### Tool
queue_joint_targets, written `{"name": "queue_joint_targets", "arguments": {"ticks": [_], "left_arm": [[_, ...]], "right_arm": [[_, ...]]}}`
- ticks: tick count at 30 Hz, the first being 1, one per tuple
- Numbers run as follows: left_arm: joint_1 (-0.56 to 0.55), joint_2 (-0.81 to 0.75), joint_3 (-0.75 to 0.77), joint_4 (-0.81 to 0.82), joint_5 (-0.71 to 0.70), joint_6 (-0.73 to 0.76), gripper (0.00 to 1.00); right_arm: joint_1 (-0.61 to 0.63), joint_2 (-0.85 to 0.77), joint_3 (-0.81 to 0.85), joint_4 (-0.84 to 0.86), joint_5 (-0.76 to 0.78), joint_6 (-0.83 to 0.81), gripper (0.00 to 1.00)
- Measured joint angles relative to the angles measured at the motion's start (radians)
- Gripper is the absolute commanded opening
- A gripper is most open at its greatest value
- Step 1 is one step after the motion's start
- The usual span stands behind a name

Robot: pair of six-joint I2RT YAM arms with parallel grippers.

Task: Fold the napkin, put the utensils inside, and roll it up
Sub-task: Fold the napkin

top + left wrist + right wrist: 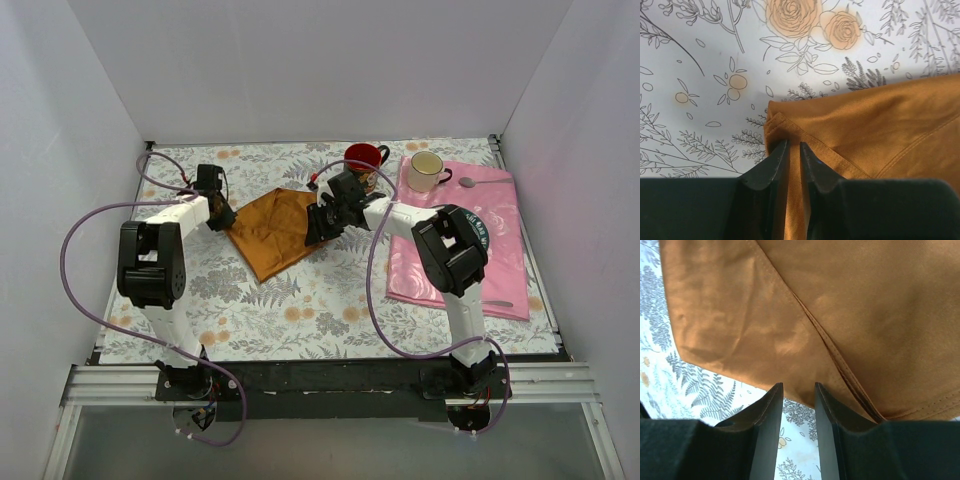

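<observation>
**Napkin free left, free right**

Top view: the rust-orange square cloth napkin (272, 228) lies on the floral tabletop (300, 300) between the left pincer (224, 220) and the right pincer (314, 232). Left wrist: pincer slightly open over its hemmed corner. Right wrist: pincer gaping, napkin's edge just beyond its tips.

Floral tablecloth (300, 300) fills mid-frame. Pink cloth (505, 270) at right, w/ cream mug (427, 170) on its upper-left corner & dark-rimmed plate (492, 222) at its mid, partly hidden. Red mug (365, 156) top center; the 2 mugs near, not touching.
</observation>
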Motion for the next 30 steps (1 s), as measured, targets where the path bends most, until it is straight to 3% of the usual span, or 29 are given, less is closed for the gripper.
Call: {"name": "queue_joint_targets", "arguments": {"ticks": [4,5,10,15,17,18,19,26,29,30], "left_arm": [[-0.002,-0.020,0.006,0.005,0.001,0.003,0.43],[-0.002,-0.032,0.008,0.004,0.001,-0.003,0.56],[-0.004,-0.154,0.009,-0.018,0.002,-0.043,0.81],[0.004,-0.322,-0.019,-0.054,0.027,-0.150,0.83],[0.017,-0.390,-0.074,-0.068,0.044,-0.206,0.83],[0.026,-0.420,-0.105,-0.087,0.048,-0.232,0.85],[0.038,-0.445,-0.137,-0.105,0.049,-0.259,0.93],[0.072,-0.514,-0.172,-0.313,-0.044,-0.434,0.98],[0.089,-0.508,-0.113,-0.399,-0.095,-0.481,0.98],[0.097,-0.508,-0.091,-0.422,-0.114,-0.496,0.98]], "right_arm": [[0.007,0.002,0.010,-0.021,0.031,-0.035,0.43],[0.011,0.002,0.022,-0.036,0.044,-0.050,0.44],[0.042,0.001,0.108,-0.098,0.120,-0.107,0.56],[0.111,-0.043,0.122,-0.145,0.224,-0.154,0.75],[0.157,-0.064,0.122,-0.153,0.274,-0.169,0.77],[0.181,-0.069,0.125,-0.156,0.296,-0.178,0.81],[0.206,-0.070,0.132,-0.159,0.320,-0.186,0.81],[0.366,0.016,0.319,-0.194,0.515,-0.207,0.81],[0.403,0.095,0.436,-0.198,0.575,-0.208,0.73],[0.410,0.119,0.464,-0.200,0.589,-0.208,0.65]]}}
